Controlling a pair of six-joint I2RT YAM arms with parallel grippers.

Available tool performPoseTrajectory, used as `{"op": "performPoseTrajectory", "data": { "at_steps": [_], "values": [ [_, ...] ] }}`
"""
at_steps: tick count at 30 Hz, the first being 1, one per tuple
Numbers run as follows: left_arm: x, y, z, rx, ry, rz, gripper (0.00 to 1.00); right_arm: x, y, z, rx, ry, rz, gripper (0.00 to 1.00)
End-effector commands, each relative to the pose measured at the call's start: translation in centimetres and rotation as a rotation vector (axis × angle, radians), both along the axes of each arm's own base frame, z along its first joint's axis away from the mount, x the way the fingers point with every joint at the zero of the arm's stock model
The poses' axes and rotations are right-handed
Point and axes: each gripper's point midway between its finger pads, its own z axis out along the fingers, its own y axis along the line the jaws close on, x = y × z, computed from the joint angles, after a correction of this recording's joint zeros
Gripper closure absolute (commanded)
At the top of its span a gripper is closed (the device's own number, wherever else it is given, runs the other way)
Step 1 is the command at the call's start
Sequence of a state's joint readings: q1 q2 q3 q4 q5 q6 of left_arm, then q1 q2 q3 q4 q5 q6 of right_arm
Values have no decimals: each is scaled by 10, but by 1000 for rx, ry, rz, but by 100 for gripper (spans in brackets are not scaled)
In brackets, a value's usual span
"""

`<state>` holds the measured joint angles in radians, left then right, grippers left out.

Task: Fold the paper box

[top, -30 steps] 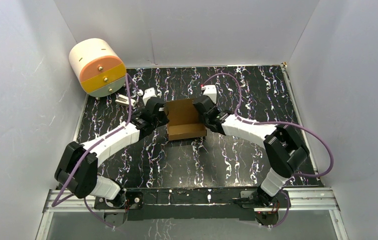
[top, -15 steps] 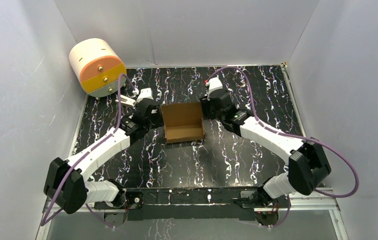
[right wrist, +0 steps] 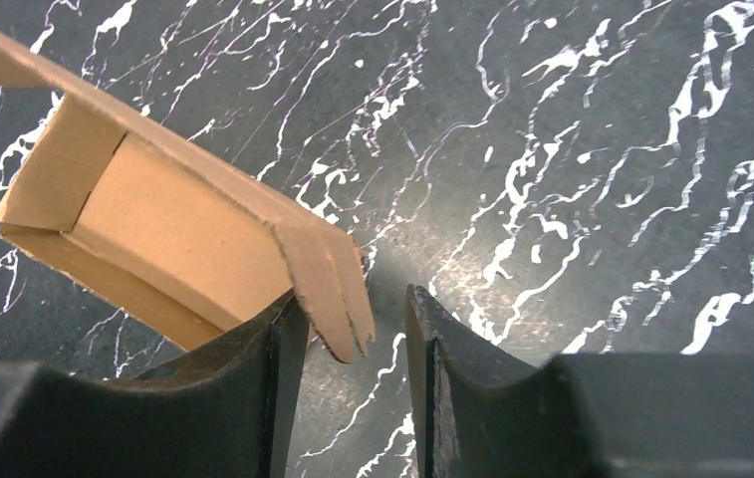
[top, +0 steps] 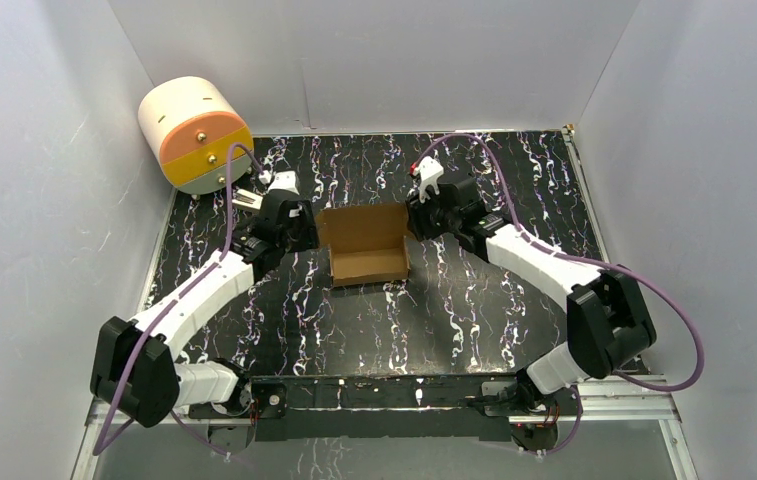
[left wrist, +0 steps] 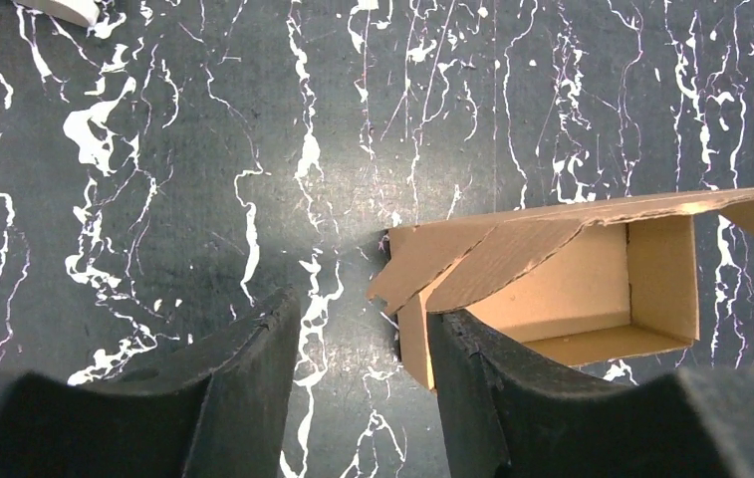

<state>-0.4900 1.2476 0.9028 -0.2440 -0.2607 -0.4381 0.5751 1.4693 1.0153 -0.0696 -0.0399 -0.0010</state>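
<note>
Cream-orange-yellow drawer cylinder (top: 194, 135) far left, small white piece (top: 246, 199) beside it, possibly plastic, black marbled tabletop (top: 524, 180)

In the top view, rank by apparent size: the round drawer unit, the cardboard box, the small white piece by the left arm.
1. Drawer unit, though it stands taller, so nearer the camera.
2. Cardboard box, somewhat smaller.
3. White piece, far smaller.

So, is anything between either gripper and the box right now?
Nothing visible. The paper box has a corner flap inside the open jaws of both the left gripper and the right gripper.
</note>
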Motion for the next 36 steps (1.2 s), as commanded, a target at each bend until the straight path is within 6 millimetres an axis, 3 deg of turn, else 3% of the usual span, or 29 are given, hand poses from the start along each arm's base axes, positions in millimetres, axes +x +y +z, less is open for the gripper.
{"op": "performPoseTrajectory", "data": {
  "at_steps": [1, 7, 12, 24, 28, 36],
  "values": [
    [8, -10, -2, -41, -5, -47, 54, 5, 16, 3, 44, -21, 78, 55],
    [12, -23, -12, -83, 39, -60, 63, -1, 19, -3, 85, 61, 45, 76],
    [12, -32, -14, -145, 35, -61, 72, -5, 18, -5, 120, 117, -22, 84],
    [8, -53, -14, -237, 43, -100, 78, -3, 21, 2, 141, 109, -143, 89],
    [6, -47, -15, -215, 40, -84, 77, 2, 18, 1, 109, 55, -131, 89],
    [18, 1, 17, -59, -55, -83, 65, -1, 17, -1, -36, -17, 62, 94]
  ]
}}
